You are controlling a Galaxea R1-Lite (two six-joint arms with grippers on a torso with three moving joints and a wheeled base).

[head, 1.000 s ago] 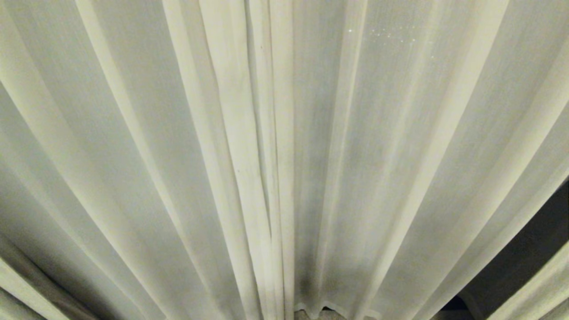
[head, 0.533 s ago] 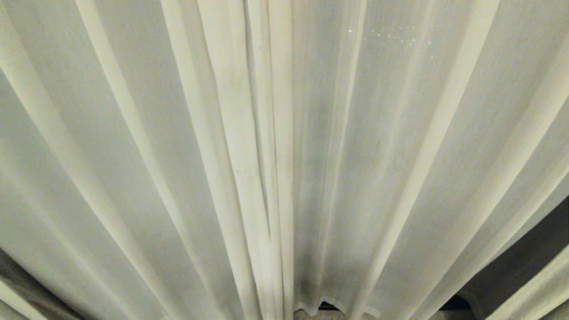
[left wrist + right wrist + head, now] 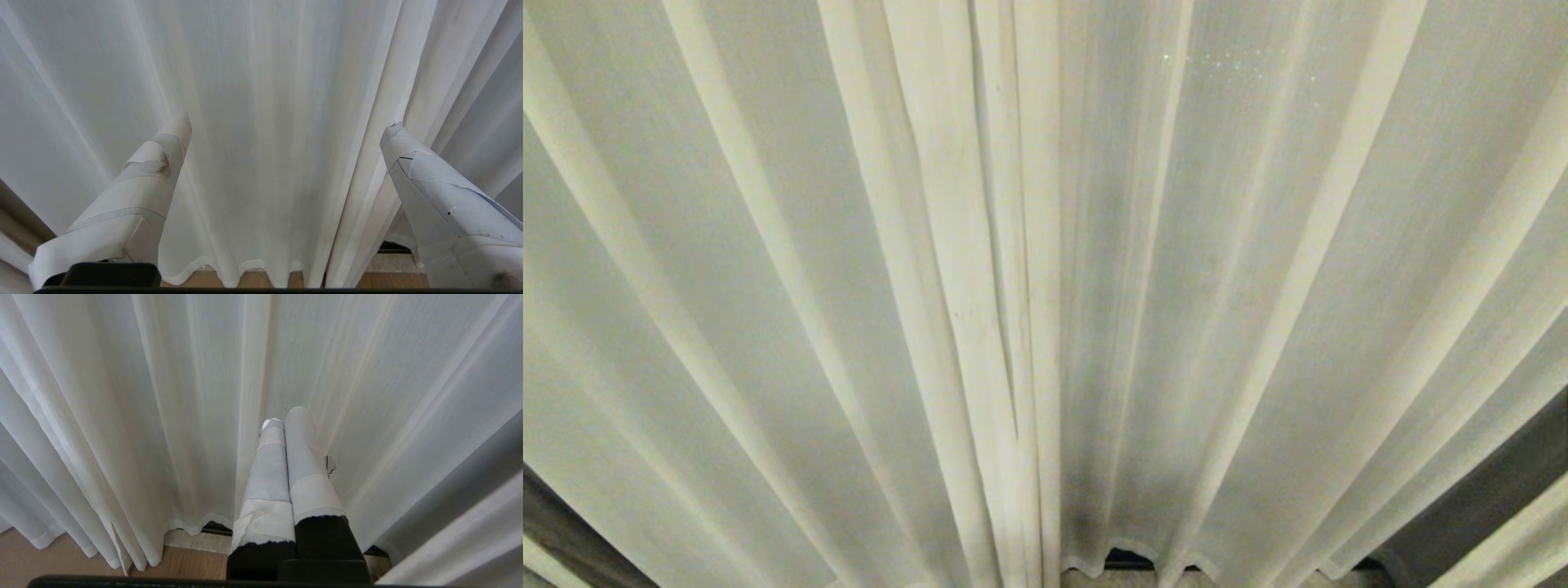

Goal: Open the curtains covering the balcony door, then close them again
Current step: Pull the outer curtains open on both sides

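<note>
Sheer cream-white curtains hang shut in long pleats across the whole head view, and neither gripper shows there. The balcony door is hidden behind them. In the left wrist view my left gripper is open, its taped fingers spread wide a short way in front of the sheer fabric, with nothing between them. In the right wrist view my right gripper is shut, its two taped fingers pressed together and empty, tips close to a curtain fold.
The hems hang just above a wooden floor and a pale stone sill, with a dark track behind. A thicker, greyer curtain panel hangs at the right side.
The sheer fabric has spread back toward both lower corners of the head view, and the dark gap at the lower right has shrunk.
</note>
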